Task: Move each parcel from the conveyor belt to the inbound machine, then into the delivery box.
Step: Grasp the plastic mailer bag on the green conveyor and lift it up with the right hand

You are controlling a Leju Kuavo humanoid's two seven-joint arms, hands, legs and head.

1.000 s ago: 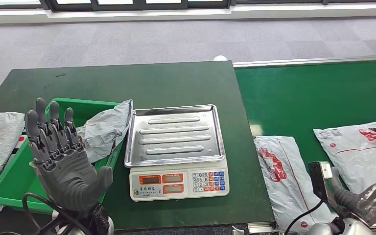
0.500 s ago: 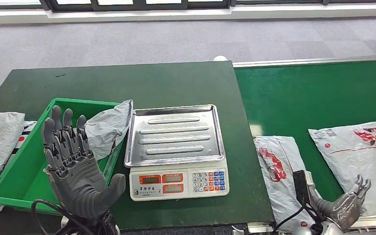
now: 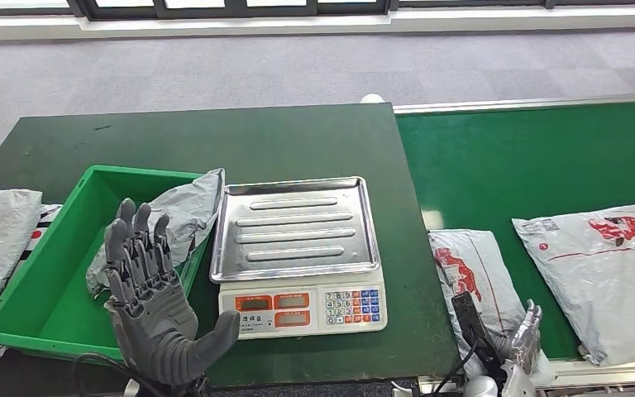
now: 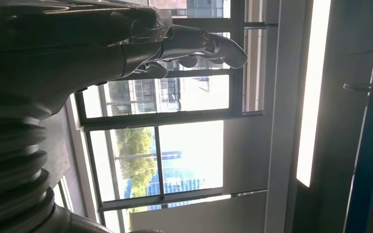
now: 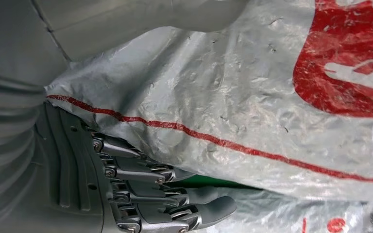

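Grey plastic parcel (image 3: pixel 473 275) with red printing, unreadable, lying on green conveyor belt (image 3: pixel 529 165) beside the scale (image 3: pixel 298 256), right hand (image 3: pixel 522 346) at its near edge, fingers extended, gripping nothing, left hand (image 3: pixel 153 306) raised, spread, empty

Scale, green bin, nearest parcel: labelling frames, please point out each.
scale (image 3: pixel 296 227): head view, middle of its steel tray.
green bin (image 3: pixel 33 306): head view, bare floor.
nearest parcel (image 3: pixel 479 277): head view, grey middle.
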